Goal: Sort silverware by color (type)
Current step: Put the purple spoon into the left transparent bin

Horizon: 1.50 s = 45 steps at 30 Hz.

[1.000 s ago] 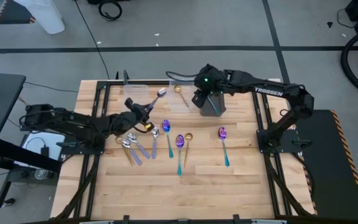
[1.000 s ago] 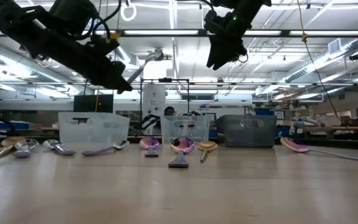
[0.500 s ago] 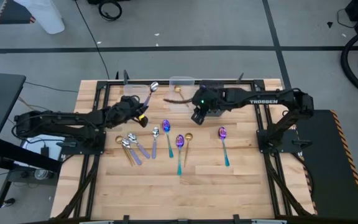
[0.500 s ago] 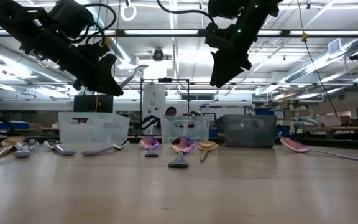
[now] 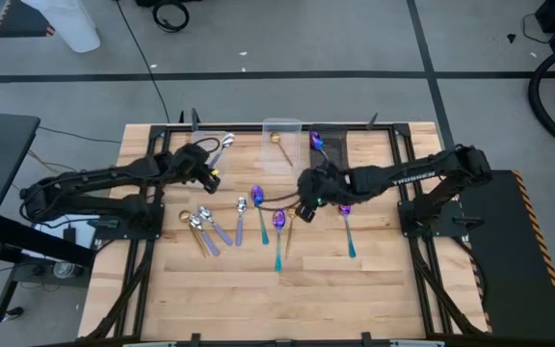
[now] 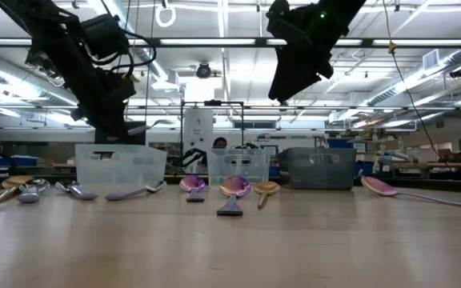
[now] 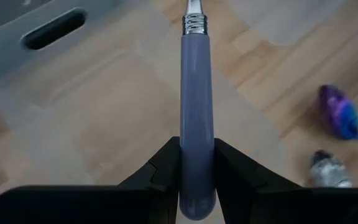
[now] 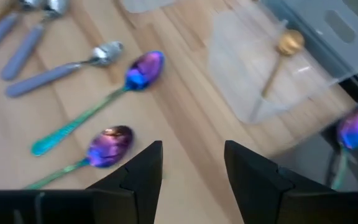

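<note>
Left claw (image 7: 197, 180) carried its silver spoon (image 7: 197, 112) over the clear bin (image 5: 212, 146).

A grey floor (image 5: 287, 39) crossed by dark lines surrounds the wooden table (image 5: 258, 289). Long ceiling lights (image 6: 214, 42) brighten the hall behind.

Bare counter (image 8: 185, 124) lies ahead between the right fingers (image 8: 138, 171); purple-blue spoons (image 8: 110, 144) crowd one side, the clear bin (image 8: 272, 68) the other.
</note>
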Motion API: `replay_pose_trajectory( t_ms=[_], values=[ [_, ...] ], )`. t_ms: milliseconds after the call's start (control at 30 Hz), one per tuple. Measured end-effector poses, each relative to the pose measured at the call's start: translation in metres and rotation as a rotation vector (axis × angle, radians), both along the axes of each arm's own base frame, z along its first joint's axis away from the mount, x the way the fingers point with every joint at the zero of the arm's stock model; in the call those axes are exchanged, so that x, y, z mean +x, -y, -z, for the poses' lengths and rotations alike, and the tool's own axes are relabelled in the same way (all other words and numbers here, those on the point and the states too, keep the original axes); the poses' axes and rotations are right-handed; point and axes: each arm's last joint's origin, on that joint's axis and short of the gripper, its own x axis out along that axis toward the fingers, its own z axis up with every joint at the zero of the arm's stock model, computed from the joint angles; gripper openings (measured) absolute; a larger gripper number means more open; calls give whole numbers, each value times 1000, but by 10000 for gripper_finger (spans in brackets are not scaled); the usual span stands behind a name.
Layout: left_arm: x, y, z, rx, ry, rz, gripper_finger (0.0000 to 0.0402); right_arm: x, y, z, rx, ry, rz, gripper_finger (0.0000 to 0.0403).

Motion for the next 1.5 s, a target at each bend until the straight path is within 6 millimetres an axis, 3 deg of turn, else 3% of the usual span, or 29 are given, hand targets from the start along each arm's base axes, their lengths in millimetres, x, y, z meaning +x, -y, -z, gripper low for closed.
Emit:
replay_pose_trajectory(
  t_ms=[433, 1033, 1300, 1500],
  values=[
    [-18, -23, 5, -92, -83, -97, 86, 5, -20, -5, -32, 90, -32, 183],
    [-6, -34, 38, -192, -237, -82, 86, 7, -24, -7, -31, 113, -57, 183],
    [-5, -35, 35, -197, -245, -91, 115, 7, -24, -7, -33, 111, -59, 183],
    [2, -40, 16, -184, -247, -71, 154, 7, -24, -7, -25, 110, -66, 183]
  ],
)
